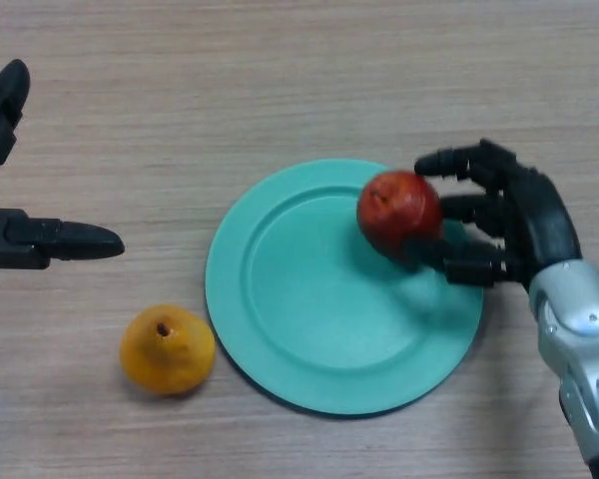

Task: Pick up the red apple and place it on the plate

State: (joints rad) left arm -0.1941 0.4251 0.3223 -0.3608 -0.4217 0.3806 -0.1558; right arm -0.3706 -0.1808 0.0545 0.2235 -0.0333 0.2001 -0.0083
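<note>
- Red apple (398, 213): over the teal plate (309, 329), at the plate's 2 o'clock sector, just inside the rim; stem dimple facing up and left.
- Right hand (519, 225): entering from 4 o'clock; fingers and thumb curled round the apple's right side, clamped on it.
- Left hand (40, 242): at 9 o'clock of the scene, well apart from the plate; fingers straight and spread, holding nothing.
- Yellow pear-shaped fruit (167, 349): on the wooden table (280, 80), at the plate's 8 o'clock, just beside the rim, not touching.
</note>
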